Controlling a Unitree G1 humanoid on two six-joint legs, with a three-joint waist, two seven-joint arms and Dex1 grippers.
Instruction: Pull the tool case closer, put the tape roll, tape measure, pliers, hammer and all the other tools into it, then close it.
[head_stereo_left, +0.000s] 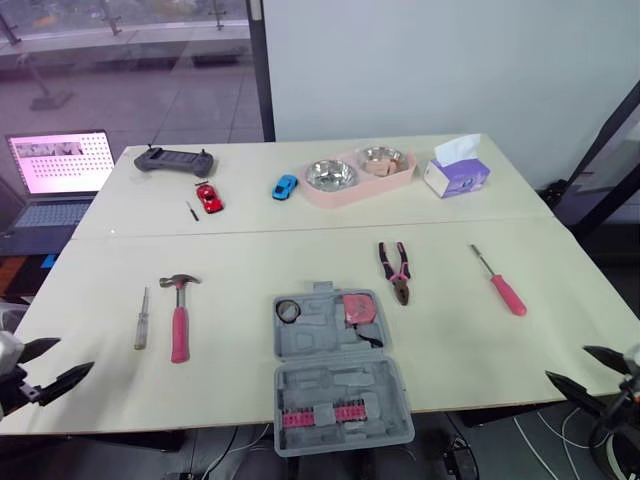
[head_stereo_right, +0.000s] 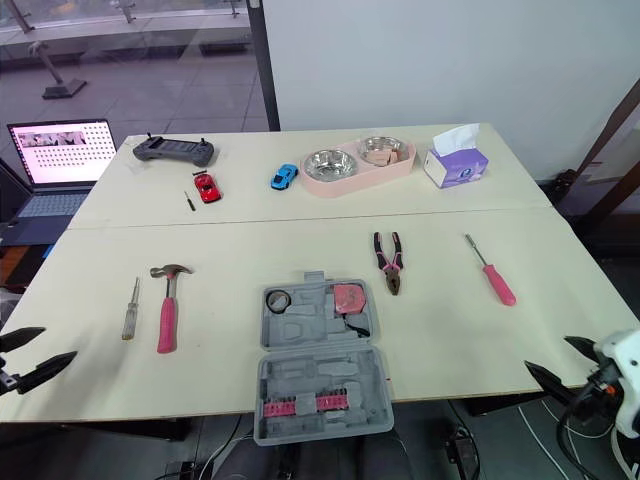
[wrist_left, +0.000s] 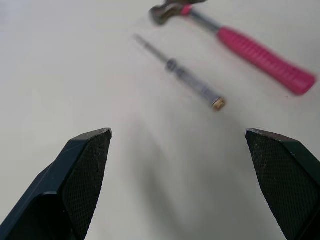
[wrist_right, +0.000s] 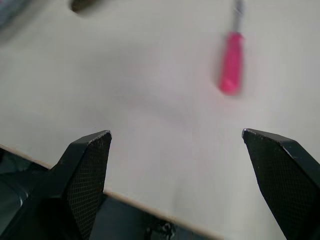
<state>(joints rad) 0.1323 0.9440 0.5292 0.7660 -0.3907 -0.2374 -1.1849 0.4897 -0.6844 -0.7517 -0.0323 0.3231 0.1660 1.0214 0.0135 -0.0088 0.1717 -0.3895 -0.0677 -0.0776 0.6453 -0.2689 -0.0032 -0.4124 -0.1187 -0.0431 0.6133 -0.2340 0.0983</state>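
The tool case (head_stereo_left: 335, 385) lies open at the lower middle of the head view. Its near half, with a row of pink bits, reaches over the front edge of the table (head_stereo_left: 450, 330). In its far half a black tape roll (head_stereo_left: 288, 311) sits at the left corner and a pink tape measure (head_stereo_left: 357, 308) at the right.

The hammer (head_stereo_left: 179, 318) lies left of the case, its pink handle pointing toward the bottom of the frame. A thin clear screwdriver (head_stereo_left: 141, 320) lies just beside it, further left. The pliers (head_stereo_left: 397, 271) lie to the upper right of the case, and a pink screwdriver (head_stereo_left: 503, 285) lies further right.

The left gripper (head_stereo_left: 72, 357) hangs at the lower left edge, the right gripper (head_stereo_left: 567, 364) at the lower right. Each has its fingers (wrist_left: 82, 175) spread wide and holds nothing.

Across the upper part are a laptop (head_stereo_left: 60, 175), a controller (head_stereo_left: 175, 160), a red toy car (head_stereo_left: 209, 197), a blue toy car (head_stereo_left: 285, 186), a pink bowl holder (head_stereo_left: 340, 197) and a tissue box (head_stereo_left: 455, 175).
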